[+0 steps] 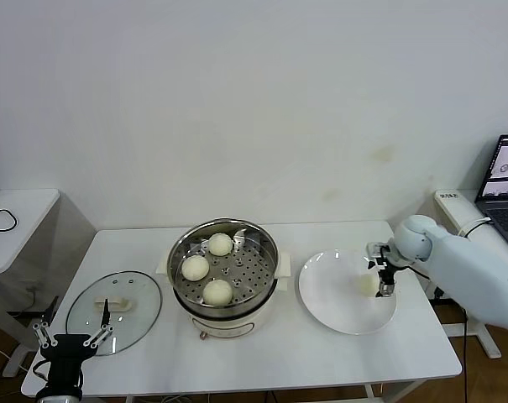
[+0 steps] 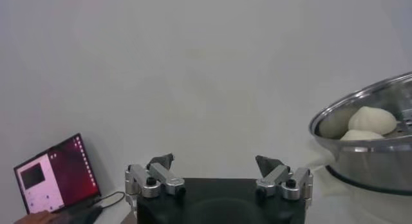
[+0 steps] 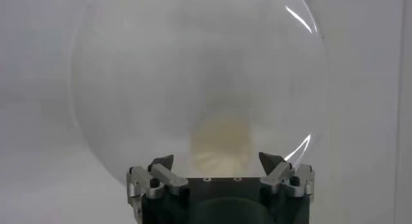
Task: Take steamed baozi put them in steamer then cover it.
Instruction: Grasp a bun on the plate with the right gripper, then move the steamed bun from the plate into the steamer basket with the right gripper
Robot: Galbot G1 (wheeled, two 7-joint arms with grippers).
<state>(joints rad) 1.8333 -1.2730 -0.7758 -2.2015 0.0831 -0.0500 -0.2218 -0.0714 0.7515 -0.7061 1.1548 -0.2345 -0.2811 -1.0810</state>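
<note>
Jaws of right gripper (image 3: 221,162) spread around last baozi (image 3: 221,141) on plate (image 1: 333,315); left gripper (image 2: 218,167) open beside steamer (image 1: 262,243).

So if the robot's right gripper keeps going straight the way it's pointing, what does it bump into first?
Most likely the last steamed baozi. The right gripper is open and aimed at that bun, which sits on the white plate. Nothing shows between them, though how much gap remains is hard to judge.
</note>
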